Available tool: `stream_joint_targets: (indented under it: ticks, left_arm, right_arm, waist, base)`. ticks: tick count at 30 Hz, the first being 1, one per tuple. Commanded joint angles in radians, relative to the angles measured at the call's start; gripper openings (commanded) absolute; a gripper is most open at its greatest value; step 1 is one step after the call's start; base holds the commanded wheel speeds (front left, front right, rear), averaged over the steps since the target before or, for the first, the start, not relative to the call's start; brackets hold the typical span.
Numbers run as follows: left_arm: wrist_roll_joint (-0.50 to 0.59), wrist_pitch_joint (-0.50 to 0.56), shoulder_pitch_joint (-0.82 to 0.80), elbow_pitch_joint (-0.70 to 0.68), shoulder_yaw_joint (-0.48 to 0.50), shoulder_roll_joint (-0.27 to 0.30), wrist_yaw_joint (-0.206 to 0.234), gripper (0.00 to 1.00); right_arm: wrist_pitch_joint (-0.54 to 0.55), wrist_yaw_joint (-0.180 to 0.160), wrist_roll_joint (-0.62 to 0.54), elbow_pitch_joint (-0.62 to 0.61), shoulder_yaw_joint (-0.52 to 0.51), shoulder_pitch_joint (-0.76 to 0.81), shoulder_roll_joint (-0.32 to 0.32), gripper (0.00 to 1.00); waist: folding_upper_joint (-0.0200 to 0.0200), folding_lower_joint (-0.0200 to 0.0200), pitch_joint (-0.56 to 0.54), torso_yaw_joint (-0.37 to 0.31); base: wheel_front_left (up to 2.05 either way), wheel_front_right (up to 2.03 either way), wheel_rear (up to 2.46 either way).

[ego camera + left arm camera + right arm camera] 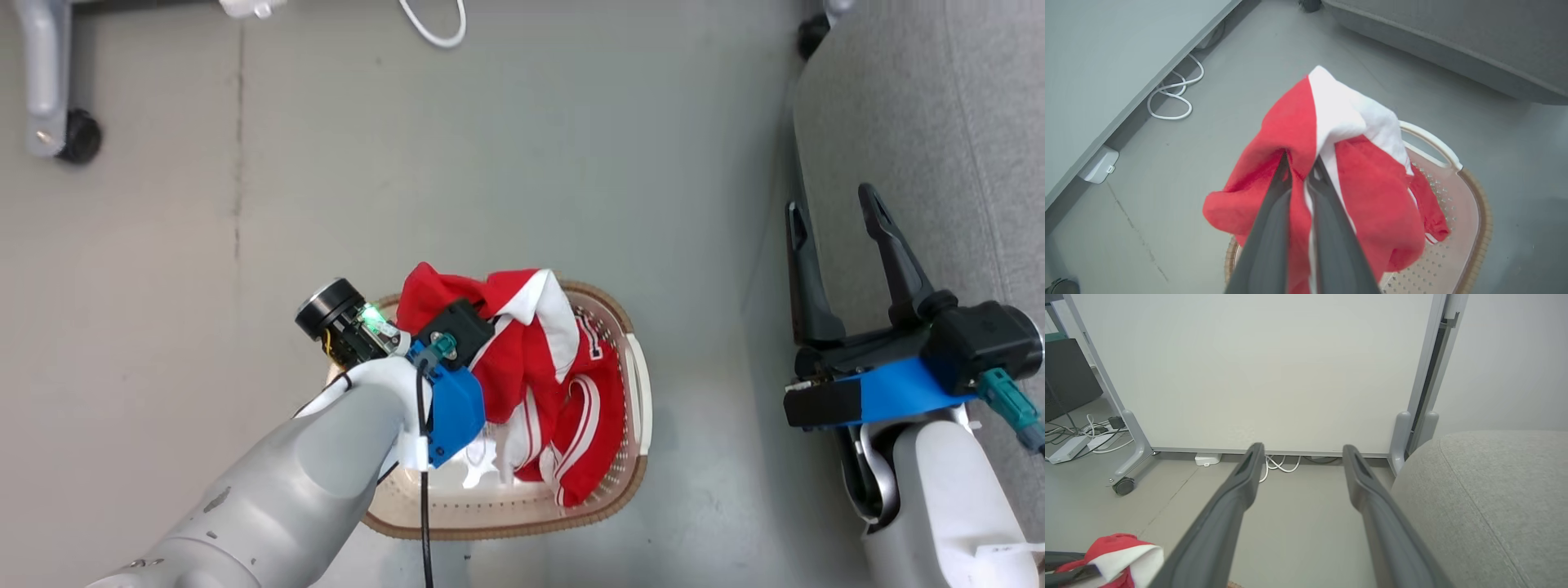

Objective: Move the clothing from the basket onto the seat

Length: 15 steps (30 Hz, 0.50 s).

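Left wrist view: left end effector (1300, 165) tilted over the basket (1457, 220), tight on the clothing (1372, 196).

Red sports clothing (531, 359) with white panels and stripes is all bunched up, one piece pinched in the left gripper (1300, 161) above the cream perforated, brown-rimmed basket (633, 457), more heaped inside, big light-grey seat (922, 122) well off to the right.
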Motion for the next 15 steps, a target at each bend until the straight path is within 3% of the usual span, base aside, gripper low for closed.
stream_joint_targets:
  ticks: [1,15]
  left_arm:
    - [-0.021,-0.007,-0.013,-0.014,0.014,0.010,0.000,0.00]
    - [-0.036,-0.009,0.044,-0.206,0.182,0.042,0.021,0.00]
  right_arm:
    - [-0.004,0.000,-0.005,0.006,-0.004,0.020,-0.004,1.00]
    - [-0.004,0.000,0.014,0.035,-0.013,0.109,-0.004,1.00]
  waist:
    - [-0.0001,0.0002,-0.054,0.019]
    - [-0.0001,0.0002,-0.216,0.040]
  base:
    - [0.00,0.00,0.00]
    - [0.00,0.00,0.00]
